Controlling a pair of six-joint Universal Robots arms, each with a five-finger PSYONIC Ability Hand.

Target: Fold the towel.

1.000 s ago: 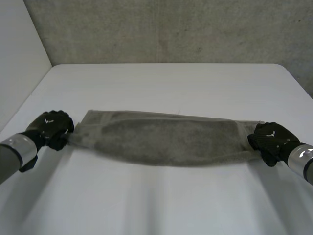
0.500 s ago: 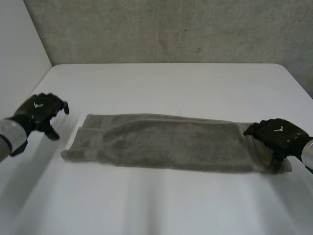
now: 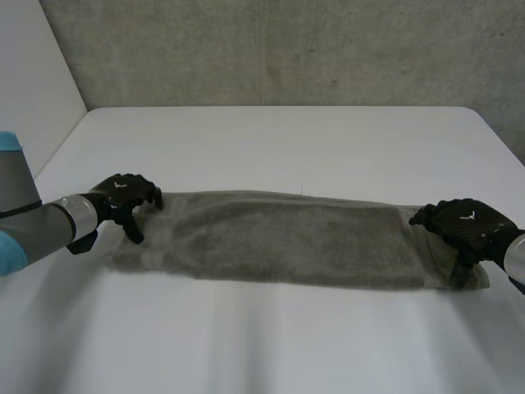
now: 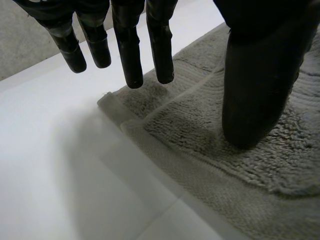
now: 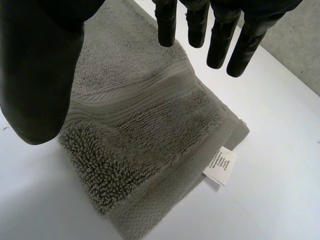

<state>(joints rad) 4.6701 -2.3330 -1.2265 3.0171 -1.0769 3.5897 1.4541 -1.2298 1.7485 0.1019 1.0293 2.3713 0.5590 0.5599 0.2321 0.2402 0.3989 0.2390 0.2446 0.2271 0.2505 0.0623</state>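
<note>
On the near half of the white table (image 3: 246, 345), we find the long grey terry towel (image 3: 287, 246) lying flat as a narrow strip, running from nine o'clock to three o'clock. It looks already doubled lengthwise, so we judge the step in hand to be the end-to-end fold.

At the nine o'clock end sits the black left hand (image 3: 127, 195), and at the three o'clock end the black right hand (image 3: 463, 226). Both are spread and hold nothing.

The next move, we think, calls for one hand to close on both layers at its end and carry them across to the other.

The left wrist view adds that the thumb (image 4: 255, 100) presses down on the pile while the fingers (image 4: 127, 55) hang straight over the towel's corner, and that two layers are stacked there. The right wrist view shows straight fingers (image 5: 219, 42) clear above the cloth and a small white label (image 5: 220, 166) sticking out at the hem.

Furthest off, at twelve o'clock, stands the grey concrete wall (image 3: 287, 49).
</note>
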